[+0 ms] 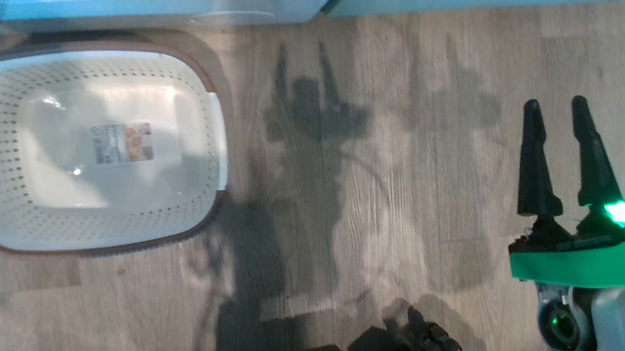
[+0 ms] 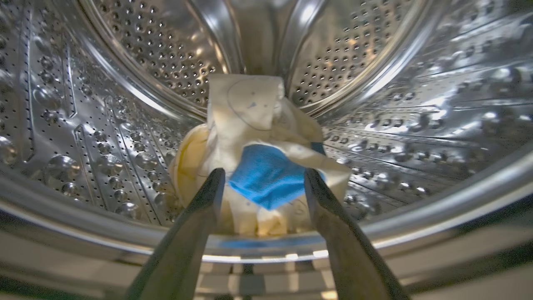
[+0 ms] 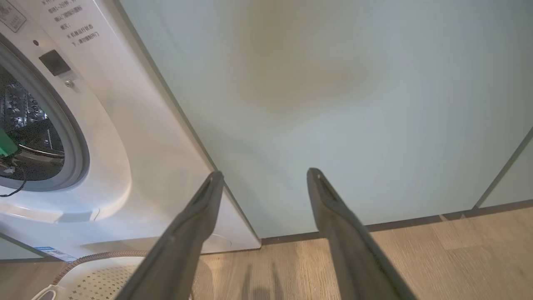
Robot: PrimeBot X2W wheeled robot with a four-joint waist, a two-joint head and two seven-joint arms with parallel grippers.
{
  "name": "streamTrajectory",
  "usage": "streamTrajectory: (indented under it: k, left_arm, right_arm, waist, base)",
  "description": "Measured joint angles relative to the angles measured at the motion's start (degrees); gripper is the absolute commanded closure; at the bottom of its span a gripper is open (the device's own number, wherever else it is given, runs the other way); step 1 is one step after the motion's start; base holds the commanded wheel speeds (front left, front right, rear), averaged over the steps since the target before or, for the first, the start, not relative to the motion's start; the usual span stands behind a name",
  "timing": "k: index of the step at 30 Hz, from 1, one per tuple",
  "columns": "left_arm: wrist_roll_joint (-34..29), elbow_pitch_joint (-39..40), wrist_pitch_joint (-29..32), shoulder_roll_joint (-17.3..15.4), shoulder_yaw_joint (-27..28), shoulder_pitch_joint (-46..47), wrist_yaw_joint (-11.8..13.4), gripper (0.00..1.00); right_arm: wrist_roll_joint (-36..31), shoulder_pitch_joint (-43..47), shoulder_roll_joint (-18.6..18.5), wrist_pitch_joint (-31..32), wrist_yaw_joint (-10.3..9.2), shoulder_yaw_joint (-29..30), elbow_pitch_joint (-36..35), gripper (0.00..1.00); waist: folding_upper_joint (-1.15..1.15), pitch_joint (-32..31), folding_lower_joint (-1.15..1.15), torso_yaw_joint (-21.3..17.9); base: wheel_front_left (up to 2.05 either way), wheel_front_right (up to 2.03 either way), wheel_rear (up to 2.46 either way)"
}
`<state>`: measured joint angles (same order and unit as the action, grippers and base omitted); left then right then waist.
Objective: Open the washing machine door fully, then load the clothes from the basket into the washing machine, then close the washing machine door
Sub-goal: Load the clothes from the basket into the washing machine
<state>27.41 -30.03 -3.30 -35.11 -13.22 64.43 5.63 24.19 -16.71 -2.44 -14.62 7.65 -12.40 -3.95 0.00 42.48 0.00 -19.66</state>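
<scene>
Gaping left hand (image 2: 264, 171) near clothes (image 2: 250, 108)

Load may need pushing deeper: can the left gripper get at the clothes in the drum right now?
Probably yes: the left gripper is open at the drum mouth, its fingers pointing straight at the clothes, with nothing between them.
</scene>
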Motion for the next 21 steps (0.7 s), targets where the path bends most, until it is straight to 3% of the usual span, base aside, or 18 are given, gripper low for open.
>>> streamTrajectory:
  k: [15, 21]
  left_arm:
    - [-0.1, 32.6, -9.1, 4.5, 1.7, -37.2, 13.8, 0.0]
    - [-0.5, 37.3, -10.4, 7.2, 1.4, -46.0, 15.4, 0.0]
  right_arm:
    - [-6.7, 3.8, 0.0, 0.0, 0.0, 6.4, 0.6, 0.0]
    - [-9.0, 5.4, 0.0, 0.0, 0.0, 8.0, 0.8, 0.0]
  waist:
    - [0.0, -8.6, 0.0, 7.1]
    - [0.0, -11.8, -0.01, 9.4]
  base:
    - [0.0, 0.0, 0.0]
    - [0.0, 0.0, 0.0]
